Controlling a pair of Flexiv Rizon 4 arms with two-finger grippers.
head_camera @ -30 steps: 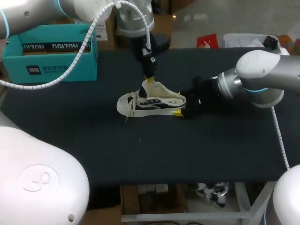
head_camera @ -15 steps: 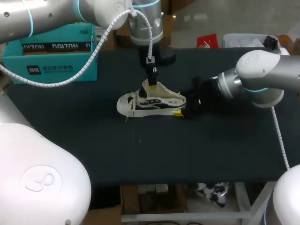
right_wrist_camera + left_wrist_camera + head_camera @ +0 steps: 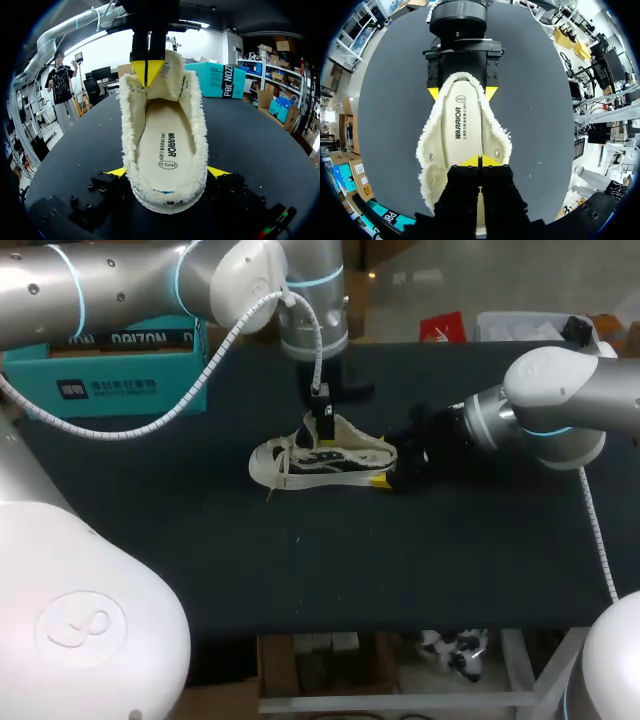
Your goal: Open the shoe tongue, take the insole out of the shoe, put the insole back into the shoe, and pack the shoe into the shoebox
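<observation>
There is one shoe (image 3: 322,456), one insole (image 3: 461,126), one shoebox (image 3: 108,380) and two grippers, all on a single dark table (image 3: 200,550). The shoe lies near the table's middle, sole down and opening up, with its toe towards the robot's left. The cream insole lies flat inside it, between the fuzzy lining walls. The left gripper (image 3: 479,161) comes down from above, its yellow tips pressed together, empty, in the shoe's opening next to the tongue (image 3: 172,67), which stands raised off the opening. The right gripper (image 3: 167,172) is at the heel, one yellow tip touching each side, clamped on the shoe. The teal shoebox stands at the table's far left corner, well apart from the shoe; the left arm hides its inside.
</observation>
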